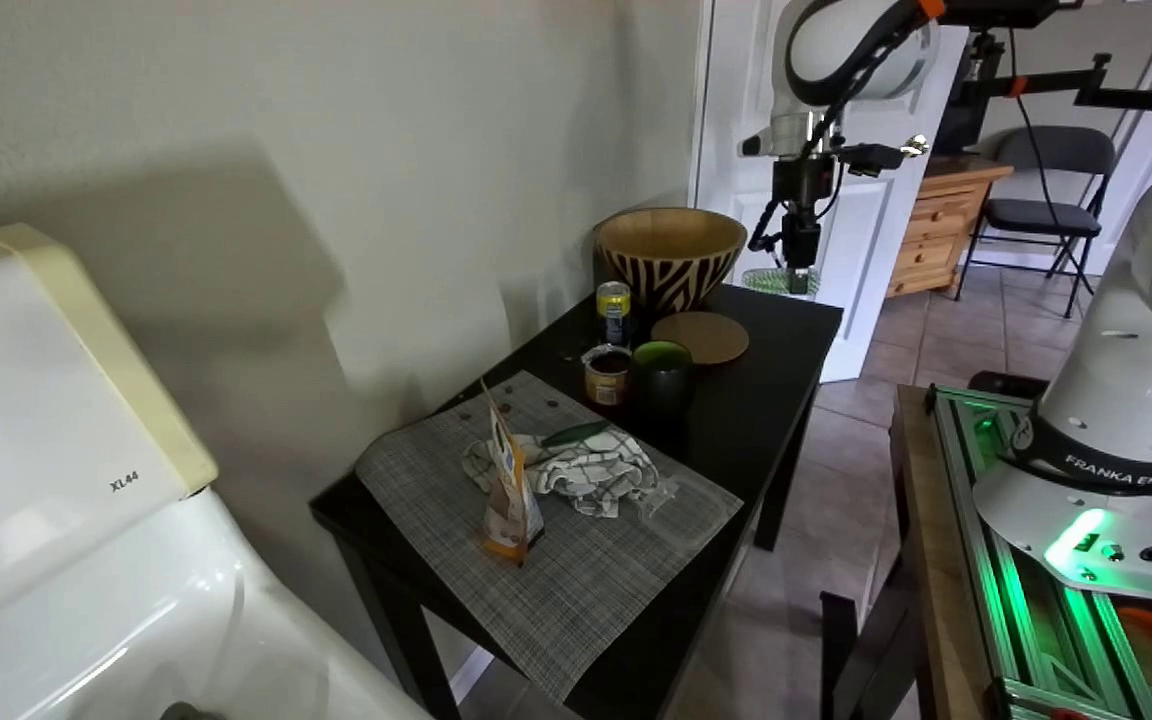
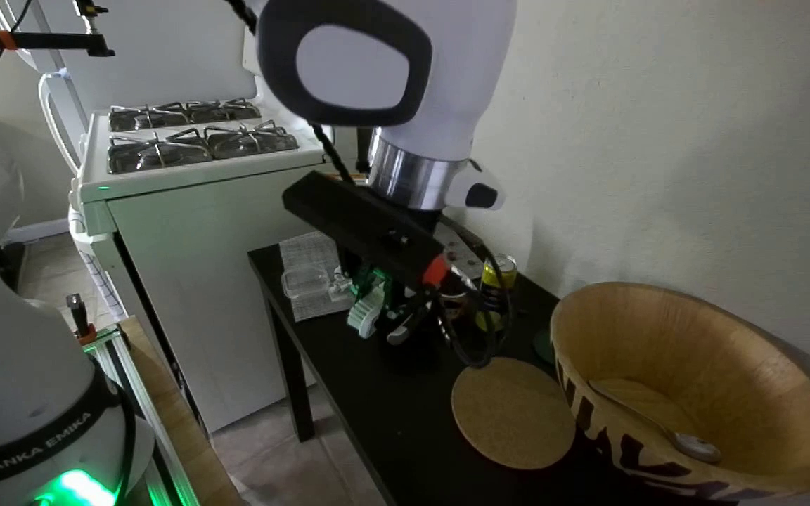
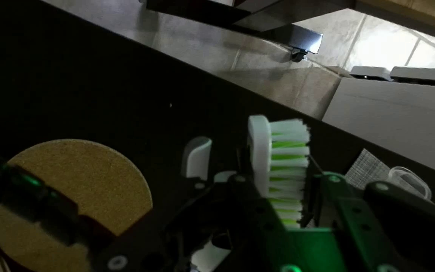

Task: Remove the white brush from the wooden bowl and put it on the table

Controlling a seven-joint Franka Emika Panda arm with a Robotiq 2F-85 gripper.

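The white brush with green-and-white bristles [image 3: 278,162] is held between the fingers of my gripper [image 3: 279,185]. One finger lies along its back, the other at the bristles. The brush also shows in both exterior views [image 1: 761,281] [image 2: 367,313], in the air by the fingertips [image 1: 798,280]. A pale rounded end [image 3: 198,158] shows outside the left finger. The wooden bowl [image 1: 678,282] stands on the far end of the black table [image 1: 786,350], apart from the gripper. Inside the bowl [image 2: 700,337] lies a pale utensil with a thin handle [image 2: 697,447].
A flat tan disc [image 1: 701,338] lies before the bowl. Beside it stand a yellow can [image 1: 613,312], a small tub [image 1: 606,376] and a dark cup [image 1: 663,380]. A cloth [image 1: 596,472] and an orange pouch [image 1: 511,490] are on the placemat [image 1: 576,610].
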